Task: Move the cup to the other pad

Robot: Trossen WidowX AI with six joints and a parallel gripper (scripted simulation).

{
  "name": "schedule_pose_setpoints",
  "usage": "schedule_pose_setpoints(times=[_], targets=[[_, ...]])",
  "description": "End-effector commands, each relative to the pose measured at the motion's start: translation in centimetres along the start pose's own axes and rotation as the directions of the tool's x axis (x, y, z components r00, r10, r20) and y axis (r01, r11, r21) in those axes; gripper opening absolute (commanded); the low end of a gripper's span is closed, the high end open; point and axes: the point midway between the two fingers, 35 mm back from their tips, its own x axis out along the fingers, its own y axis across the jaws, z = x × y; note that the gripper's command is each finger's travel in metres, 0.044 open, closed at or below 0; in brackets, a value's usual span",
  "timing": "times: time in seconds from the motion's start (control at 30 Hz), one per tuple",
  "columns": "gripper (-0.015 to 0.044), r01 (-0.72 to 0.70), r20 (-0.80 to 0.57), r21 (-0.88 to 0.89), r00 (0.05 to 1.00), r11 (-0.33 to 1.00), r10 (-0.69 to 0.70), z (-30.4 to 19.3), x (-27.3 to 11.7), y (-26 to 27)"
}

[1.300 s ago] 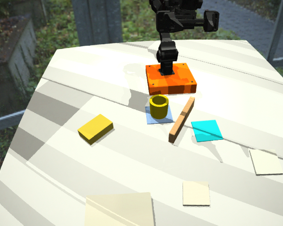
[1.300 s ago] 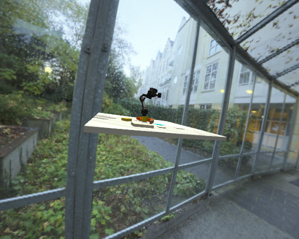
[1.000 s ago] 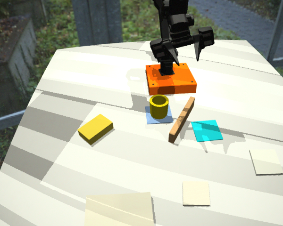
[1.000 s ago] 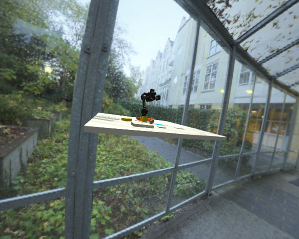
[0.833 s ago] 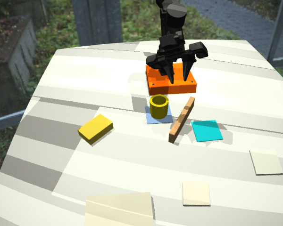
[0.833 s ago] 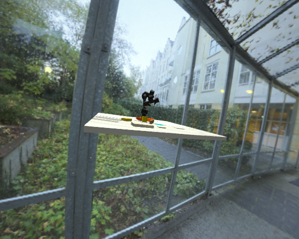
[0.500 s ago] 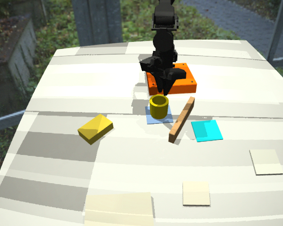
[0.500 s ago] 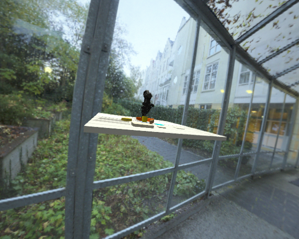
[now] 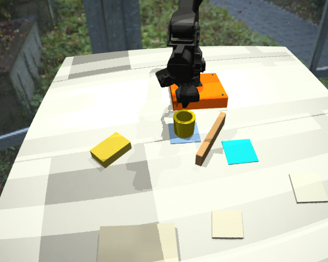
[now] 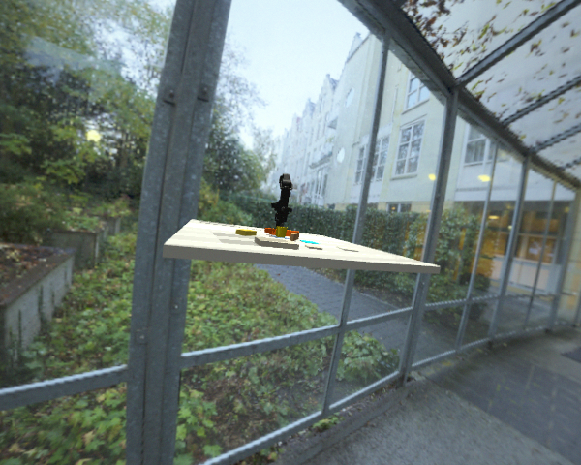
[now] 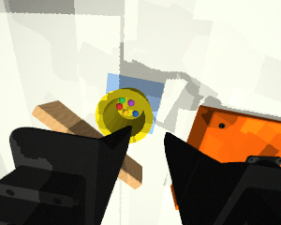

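Wood-grain bar [image 9: 210, 138]; smooth matt cup [image 9: 183, 123]

Top view as I see it: the cup [image 9: 184, 123] stands upright on the near pad [image 9: 184, 132], marbles [image 11: 126, 107] lying inside it. Behind the cup sits the block base [image 9: 199, 90] carrying the arm, whose gripper [image 9: 187, 99] hangs above and just behind the cup, jaws part-open with nothing between them. Right of the cup lies the slanted bar [image 9: 210, 138]; right of that, the other pad [image 9: 239, 150]. A flat box [image 9: 110, 149] lies well left. Two tiles and a large sheet [image 9: 137, 242] occupy the table's [image 9: 74, 186] near edge.
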Motion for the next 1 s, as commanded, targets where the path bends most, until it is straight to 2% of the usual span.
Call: schedule_pose_setpoints(times=[0.0,0.97], targets=[[0.0167,0.009,0.001,0.010,1.000,1.000,-0.009,0.1,0.3,0.0],[0.0167,0.009,0.001,0.010,1.000,1.000,-0.009,0.1,5.0,0.0]])
